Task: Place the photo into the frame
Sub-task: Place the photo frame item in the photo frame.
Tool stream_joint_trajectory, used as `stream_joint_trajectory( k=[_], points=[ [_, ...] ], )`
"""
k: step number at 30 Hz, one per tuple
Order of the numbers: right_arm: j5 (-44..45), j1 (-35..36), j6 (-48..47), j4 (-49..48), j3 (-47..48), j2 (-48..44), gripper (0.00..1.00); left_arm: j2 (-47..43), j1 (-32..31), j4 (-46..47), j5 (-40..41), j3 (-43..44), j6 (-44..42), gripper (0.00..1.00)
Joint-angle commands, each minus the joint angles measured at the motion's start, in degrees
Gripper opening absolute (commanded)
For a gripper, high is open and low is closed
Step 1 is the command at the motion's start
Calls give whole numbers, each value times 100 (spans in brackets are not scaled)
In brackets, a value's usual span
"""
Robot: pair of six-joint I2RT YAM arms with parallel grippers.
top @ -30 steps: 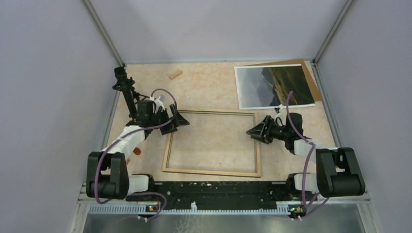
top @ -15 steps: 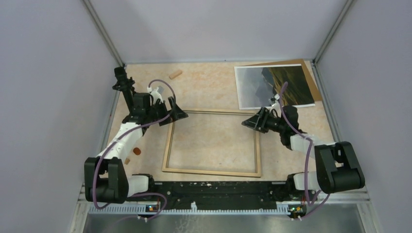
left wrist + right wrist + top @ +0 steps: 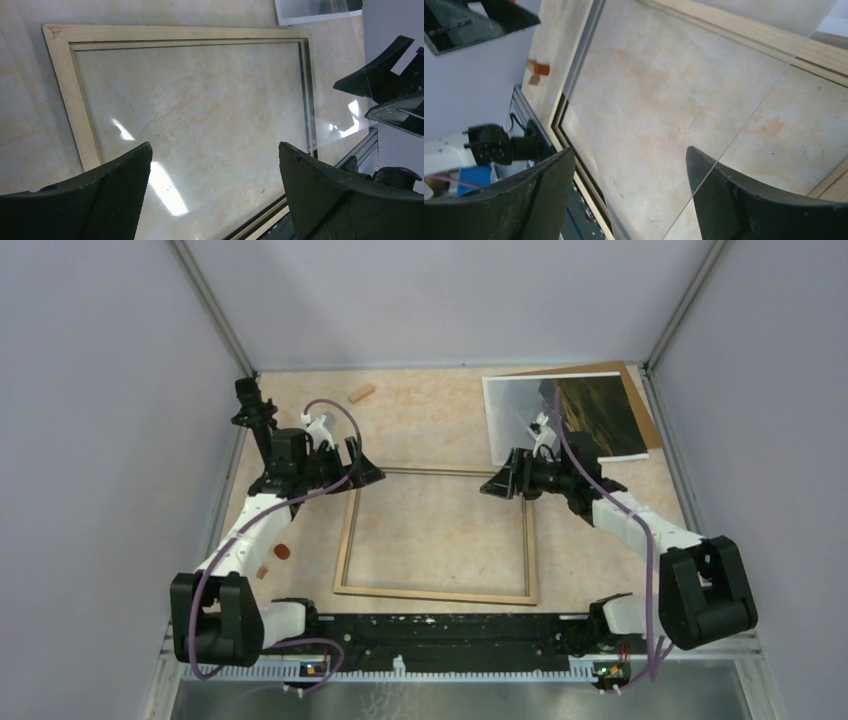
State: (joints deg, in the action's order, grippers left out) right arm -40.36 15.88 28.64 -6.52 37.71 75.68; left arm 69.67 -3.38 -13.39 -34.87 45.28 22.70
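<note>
The left tool (image 3: 362,470) gaped wide around a clear sheet by the far-left corner of the frame (image 3: 437,594). The right tool (image 3: 497,485), equally wide around a corner of the sheet, hung by the far-right corner. The frame lay flat mid-counter (image 3: 430,420), pale face up. The photo (image 3: 600,412) lay well apart at the far right, on a brown board (image 3: 650,415). It looked thin, light and easily creased, so it was probably best pinched at its white border.
</note>
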Motion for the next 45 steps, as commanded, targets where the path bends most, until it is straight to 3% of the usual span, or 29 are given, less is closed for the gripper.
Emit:
stream_joint_trajectory(
  k=[1,4,8,12,16,22,32,45],
  points=[
    [489,-177,-287,833,562,-12,86,-20,3,156,-28,182,-186,98],
    [125,-544,-239,1029,1347,1137,77,-18,3,236,-65,129,-187,98],
    [-663,-510,467,23,1663,2055,61,-74,4,191,-98,106,-240,98],
    [-524,-500,683,-164,1592,2040,52,-233,4,162,124,22,-333,98],
    [-530,-489,794,-328,1377,1996,36,-191,4,146,216,-4,-272,98],
    [-783,-472,1174,-736,791,1879,1,-166,4,41,375,38,-304,98],
    [-256,-268,2013,-1006,-879,-41,0,-244,21,42,521,51,-336,98],
    [-191,-141,1828,-96,-1568,-1115,0,-313,71,29,556,28,-345,98]
  ],
)
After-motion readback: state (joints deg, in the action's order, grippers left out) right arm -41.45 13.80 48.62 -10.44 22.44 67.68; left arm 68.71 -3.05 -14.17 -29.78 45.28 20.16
